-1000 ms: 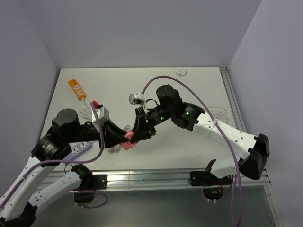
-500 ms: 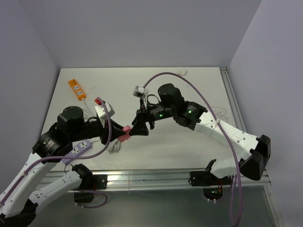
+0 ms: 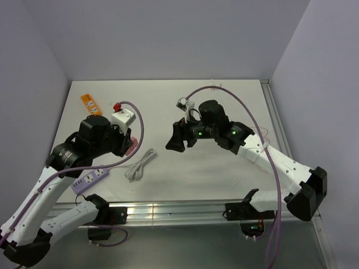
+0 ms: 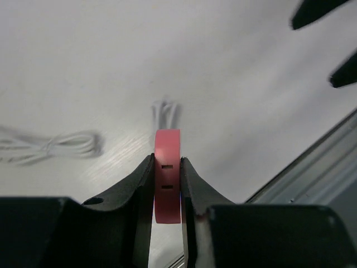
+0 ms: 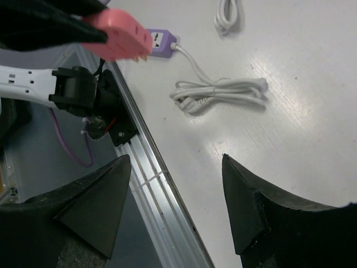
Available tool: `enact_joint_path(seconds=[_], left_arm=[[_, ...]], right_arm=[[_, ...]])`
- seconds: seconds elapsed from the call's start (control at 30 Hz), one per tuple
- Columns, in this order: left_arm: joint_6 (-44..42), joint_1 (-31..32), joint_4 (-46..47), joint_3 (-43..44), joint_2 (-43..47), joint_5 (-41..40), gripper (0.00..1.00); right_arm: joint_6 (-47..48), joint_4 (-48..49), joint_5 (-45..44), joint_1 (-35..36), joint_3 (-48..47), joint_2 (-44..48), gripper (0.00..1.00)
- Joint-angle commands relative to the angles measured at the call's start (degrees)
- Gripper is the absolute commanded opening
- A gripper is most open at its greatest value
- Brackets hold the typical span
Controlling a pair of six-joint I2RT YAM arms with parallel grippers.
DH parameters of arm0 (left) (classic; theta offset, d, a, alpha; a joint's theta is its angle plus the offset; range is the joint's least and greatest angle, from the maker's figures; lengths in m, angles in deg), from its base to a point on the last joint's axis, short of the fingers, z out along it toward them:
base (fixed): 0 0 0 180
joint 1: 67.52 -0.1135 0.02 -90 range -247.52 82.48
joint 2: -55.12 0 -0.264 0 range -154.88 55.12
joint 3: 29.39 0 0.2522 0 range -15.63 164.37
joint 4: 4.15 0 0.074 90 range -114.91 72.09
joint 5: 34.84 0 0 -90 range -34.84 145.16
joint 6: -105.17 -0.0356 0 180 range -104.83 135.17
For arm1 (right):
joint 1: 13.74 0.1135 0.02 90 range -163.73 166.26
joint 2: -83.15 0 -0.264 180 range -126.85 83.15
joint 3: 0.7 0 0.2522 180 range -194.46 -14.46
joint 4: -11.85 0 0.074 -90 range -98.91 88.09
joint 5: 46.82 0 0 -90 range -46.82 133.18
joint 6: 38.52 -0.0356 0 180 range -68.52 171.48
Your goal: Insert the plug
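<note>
From above, the left fingers (image 3: 125,144) are clamped on the one plug (image 3: 133,147), which looks lifted off the worktop (image 3: 224,101). The right fingers (image 3: 174,141) gape empty, well apart from it. I count two strips: the lilac strip (image 3: 90,180) on the near side of the left fingers and the orange strip (image 3: 90,102) beyond them.

At the left wrist, the plug (image 4: 167,173) sits edge-on between both fingers (image 4: 139,187), poking past their tips. I can't see its prongs here.

At the right wrist, the fingers (image 5: 97,201) stand wide with nothing between them. The plug (image 5: 120,33) is far beyond their tips, with the lilac strip's end (image 5: 162,40) beside it. Two coils of white cord (image 5: 220,92) lie on the worktop.

I'd say this is the carry to the socket. Next the prongs must face a strip's slots, likely the lilac one's, then go straight in.
</note>
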Motion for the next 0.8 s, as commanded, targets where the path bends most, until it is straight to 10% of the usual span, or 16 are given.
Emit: enact_joint_path(seconds=[0.0, 0.27, 0.77], left_arm=[[1.90, -2.20, -5.13, 4.06, -1.37, -10.92, 0.00], [5.76, -5.63, -2.34, 1.79, 4.85, -6.81, 0.00], [42.76, -5.72, -15.95, 10.83, -4.08, -39.50, 0.00]], right_arm=[[-2.41, 3.14, -0.43, -0.18, 2.06, -0.12, 0.73], [-5.93, 7.01, 6.34, 1.75, 1.46, -3.46, 0.70], [-8.92, 4.56, 1.42, 5.71, 1.46, -3.12, 0.69]])
